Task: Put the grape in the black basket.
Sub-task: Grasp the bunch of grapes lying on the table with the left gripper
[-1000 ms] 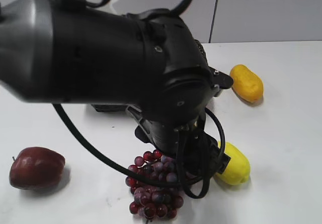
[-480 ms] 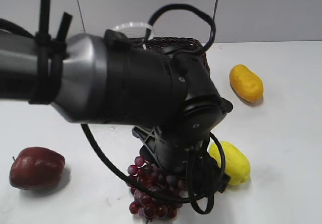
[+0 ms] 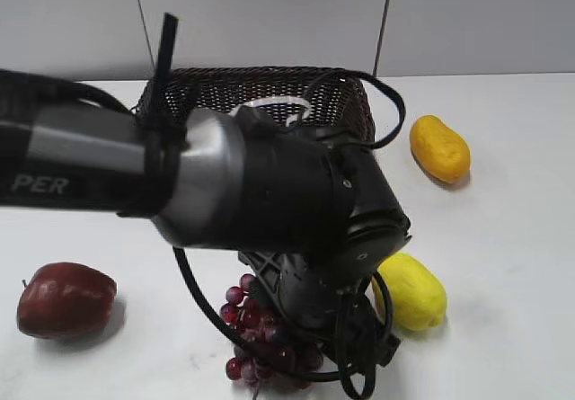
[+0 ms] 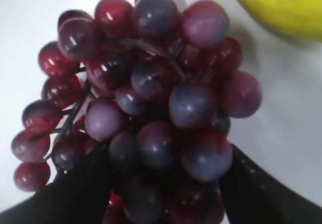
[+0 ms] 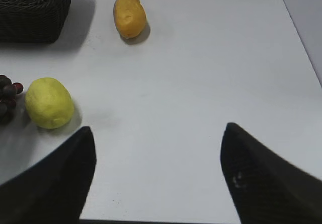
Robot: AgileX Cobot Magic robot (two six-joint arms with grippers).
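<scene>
Grape (image 4: 146,108) fills the left wrist frame, its lower berries sitting between the spread fingers (image 4: 75,194) of the left hand (image 4: 166,199), which flank the bunch; whether they pinch it I cannot tell. It lies low centre on the white counter (image 3: 503,238), just beside a yellow lemon (image 3: 411,290). The right hand (image 5: 156,178) hangs apart, holding nothing. An apple (image 3: 65,299) sits lower left; the black basket (image 3: 337,99) stands behind.

Exterior slants down; wrists look down, sharing the grape (image 4: 146,108)
</scene>
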